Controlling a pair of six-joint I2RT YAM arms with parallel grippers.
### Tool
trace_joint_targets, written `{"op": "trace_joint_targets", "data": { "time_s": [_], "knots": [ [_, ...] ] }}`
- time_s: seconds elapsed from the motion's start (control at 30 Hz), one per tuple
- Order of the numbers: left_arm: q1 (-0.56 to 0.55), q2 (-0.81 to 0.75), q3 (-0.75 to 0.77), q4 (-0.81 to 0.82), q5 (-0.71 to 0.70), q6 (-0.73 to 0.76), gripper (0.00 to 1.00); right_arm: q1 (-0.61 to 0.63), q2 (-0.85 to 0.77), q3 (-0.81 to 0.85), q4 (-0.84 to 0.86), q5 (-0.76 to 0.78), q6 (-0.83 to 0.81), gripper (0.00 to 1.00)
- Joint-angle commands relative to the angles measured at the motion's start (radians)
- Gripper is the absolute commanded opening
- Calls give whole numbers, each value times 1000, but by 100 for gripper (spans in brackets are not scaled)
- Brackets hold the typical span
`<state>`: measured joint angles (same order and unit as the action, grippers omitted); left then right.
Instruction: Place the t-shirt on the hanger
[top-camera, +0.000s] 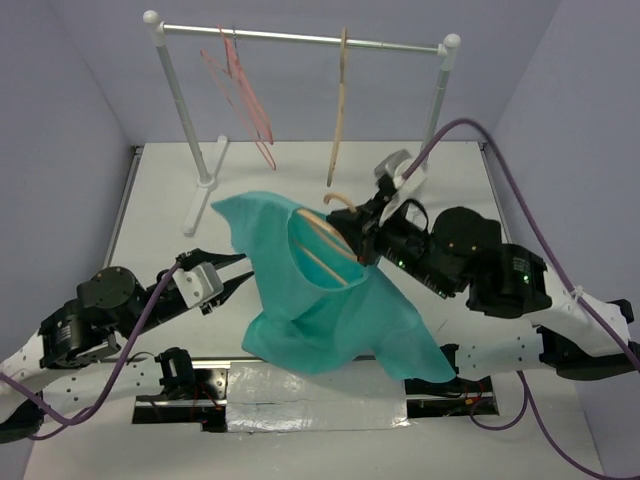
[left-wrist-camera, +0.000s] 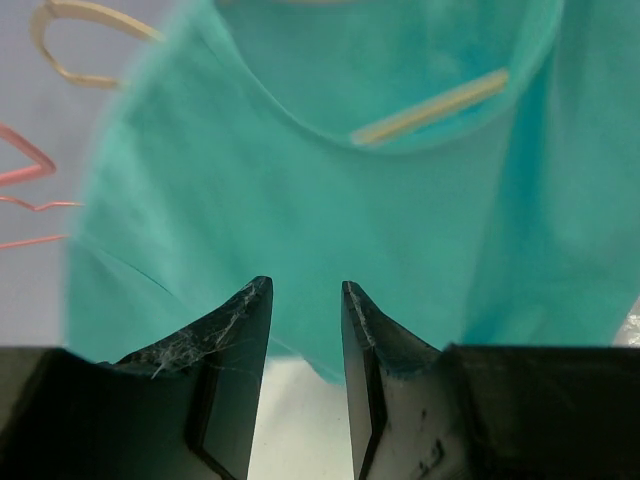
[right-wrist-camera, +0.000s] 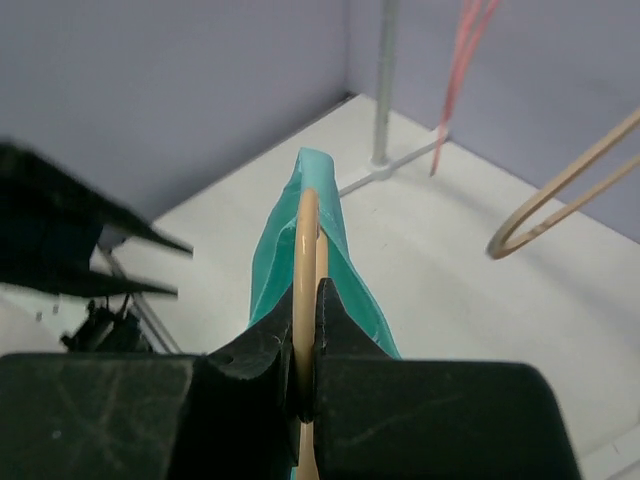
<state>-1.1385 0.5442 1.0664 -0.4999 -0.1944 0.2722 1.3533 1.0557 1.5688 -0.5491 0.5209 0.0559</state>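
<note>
The teal t-shirt (top-camera: 330, 300) hangs draped over the cream hanger (top-camera: 322, 245), whose arm and bottom bar show through the neck opening. My right gripper (top-camera: 363, 238) is shut on the hanger just under its hook (top-camera: 340, 200); in the right wrist view the hanger (right-wrist-camera: 307, 240) runs up between the right gripper's (right-wrist-camera: 310, 335) closed fingers, with the t-shirt (right-wrist-camera: 350, 280) behind it. My left gripper (top-camera: 243, 272) stands open just left of the shirt. In the left wrist view the left gripper (left-wrist-camera: 305, 295) has nothing between its fingers, and the t-shirt (left-wrist-camera: 300, 190) and hanger bar (left-wrist-camera: 430, 105) lie beyond the tips.
A white clothes rack (top-camera: 300, 38) stands at the back, carrying thin pink hangers (top-camera: 245, 95) and a darker tan hanger (top-camera: 338, 110). A silvery sheet (top-camera: 315, 395) lies at the near edge between the arm bases. Grey walls close in on both sides.
</note>
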Motion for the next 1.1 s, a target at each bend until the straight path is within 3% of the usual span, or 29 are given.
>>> {"op": "trace_joint_targets", "data": {
  "time_s": [0.0, 0.3, 0.63, 1.07],
  "knots": [
    [-1, 6, -42, 116, 29, -83, 46, 18, 85, 195, -101, 242, 35, 0],
    [-4, 210, 46, 294, 262, -105, 47, 50, 133, 48, -26, 360, 117, 0],
    [-139, 378, 12, 403, 153, -11, 49, 63, 116, -88, 64, 357, 168, 0],
    [-178, 473, -31, 524, 75, -18, 48, 61, 46, -197, 149, 366, 197, 0]
  ]
}}
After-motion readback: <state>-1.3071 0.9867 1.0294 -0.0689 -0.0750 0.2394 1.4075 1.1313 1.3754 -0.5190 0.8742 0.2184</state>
